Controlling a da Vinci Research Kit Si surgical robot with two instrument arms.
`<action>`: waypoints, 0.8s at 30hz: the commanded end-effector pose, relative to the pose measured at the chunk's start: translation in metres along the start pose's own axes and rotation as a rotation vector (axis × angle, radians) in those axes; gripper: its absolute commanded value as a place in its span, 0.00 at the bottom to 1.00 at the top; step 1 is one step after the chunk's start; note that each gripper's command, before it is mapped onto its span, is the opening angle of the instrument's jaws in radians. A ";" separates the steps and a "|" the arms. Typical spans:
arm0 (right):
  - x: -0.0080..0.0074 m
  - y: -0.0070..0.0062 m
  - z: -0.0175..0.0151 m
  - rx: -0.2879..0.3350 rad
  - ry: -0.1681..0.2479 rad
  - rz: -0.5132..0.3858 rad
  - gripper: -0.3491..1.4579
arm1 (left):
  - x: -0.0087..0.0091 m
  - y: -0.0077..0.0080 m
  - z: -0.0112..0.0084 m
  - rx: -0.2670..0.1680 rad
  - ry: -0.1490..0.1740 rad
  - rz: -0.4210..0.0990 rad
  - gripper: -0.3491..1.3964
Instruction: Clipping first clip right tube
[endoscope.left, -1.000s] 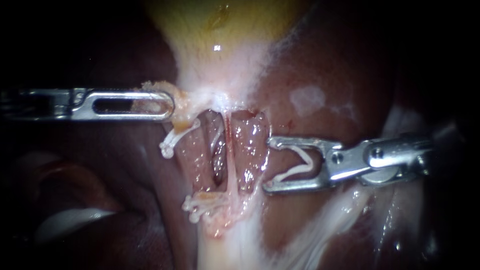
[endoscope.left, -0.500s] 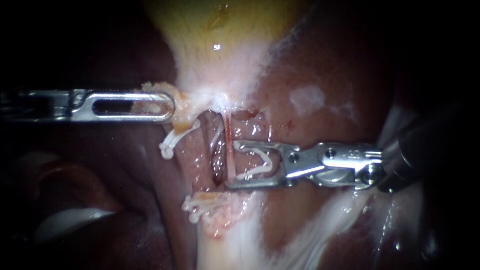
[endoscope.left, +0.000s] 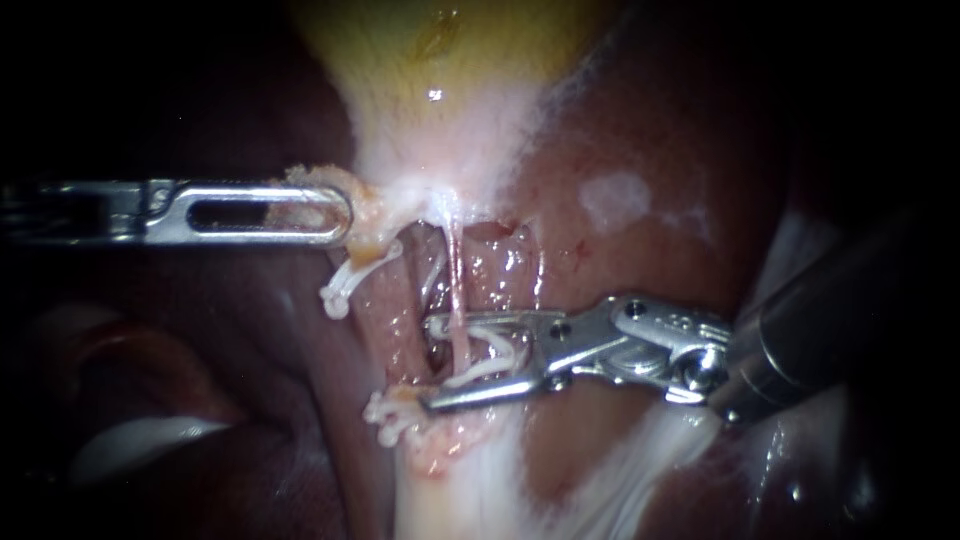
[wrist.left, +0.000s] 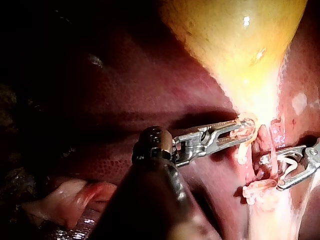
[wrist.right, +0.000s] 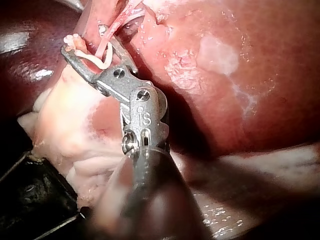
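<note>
The right tube (endoscope.left: 456, 285) is a thin pink strand running down from the gallbladder (endoscope.left: 440, 60). My right instrument (endoscope.left: 430, 365) comes in from the right. Its jaws stand apart, carry an open white clip (endoscope.left: 490, 355) and straddle the tube, which crosses inside the clip. In the right wrist view the same jaws (wrist.right: 85, 40) hold the clip (wrist.right: 97, 59) around the strand (wrist.right: 112, 30). My left instrument (endoscope.left: 340, 215) is shut on yellowish tissue at the gallbladder's neck, also visible in the left wrist view (wrist.left: 245, 131). To the left of the strand are two white clips (endoscope.left: 340, 285) (endoscope.left: 390, 412).
Dark red liver (endoscope.left: 640, 150) surrounds the dissected window. Pale fatty tissue (endoscope.left: 470, 490) runs down below the clips. In the left wrist view, my right instrument (wrist.left: 295, 167) lies just beyond my left instrument's jaws. A pale patch (wrist.right: 217, 55) marks the liver beside the right shaft.
My right instrument has moved left with its clip, from beside the window to astride the right tube, and tilted slightly downward. My left instrument has kept its hold.
</note>
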 end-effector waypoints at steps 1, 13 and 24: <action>0.0000 0.0000 0.0000 0.009 0.006 0.007 0.45 | 0.0000 0.0001 0.0001 0.000 0.000 0.000 0.00; -0.0020 -0.0009 0.0005 0.124 0.023 0.109 0.42 | 0.0000 0.0002 0.0003 -0.001 0.000 0.001 0.00; -0.0017 -0.0004 0.0004 0.109 0.024 0.158 0.33 | 0.0001 0.0004 0.0003 0.000 -0.001 0.001 0.00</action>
